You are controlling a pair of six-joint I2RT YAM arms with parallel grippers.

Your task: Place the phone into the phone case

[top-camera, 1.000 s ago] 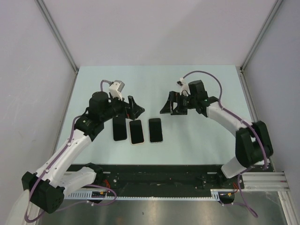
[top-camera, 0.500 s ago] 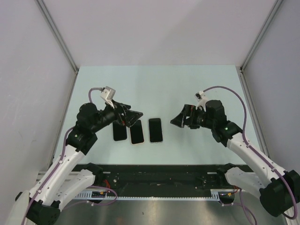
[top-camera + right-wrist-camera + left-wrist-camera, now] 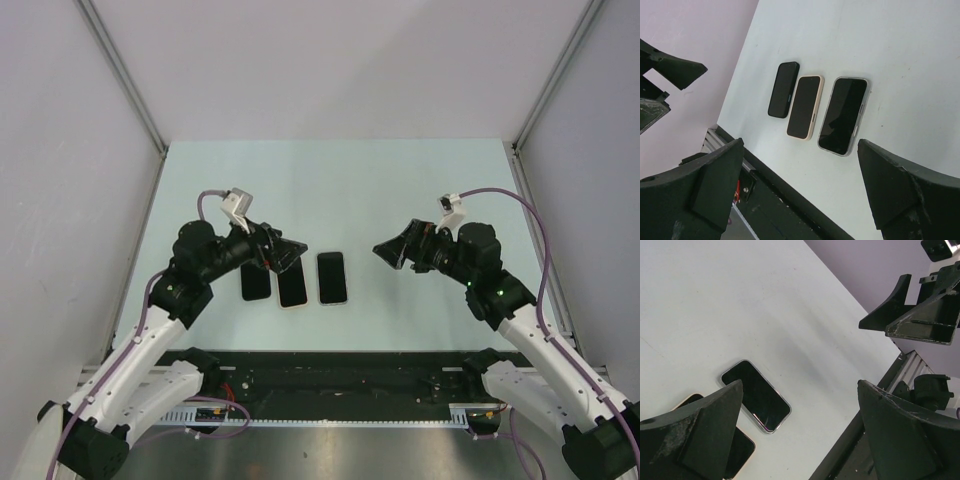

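Three flat phone-shaped things lie side by side on the table: a black one [image 3: 256, 281], a beige-edged one [image 3: 292, 284] and a silver-edged one [image 3: 332, 277]. I cannot tell which is the phone and which the case. All three show in the right wrist view: black [image 3: 783, 89], beige [image 3: 805, 106], silver [image 3: 844, 115]. My left gripper [image 3: 284, 250] is open and empty, raised above the black and beige ones. My right gripper [image 3: 392, 250] is open and empty, raised to the right of the silver one. In the left wrist view the silver one [image 3: 756, 395] lies between my fingers, and the beige one [image 3: 739, 454] is partly hidden.
The pale table [image 3: 330, 180] is walled in by grey panels on the left, back and right. A black rail [image 3: 330, 375] with the arm bases runs along the near edge. My right gripper's fingers [image 3: 912, 315] show in the left wrist view.
The left gripper has moved only a little, and the right one has risen. The right one also moved to the right, away from the three things. Both stay open. The three things have not moved.
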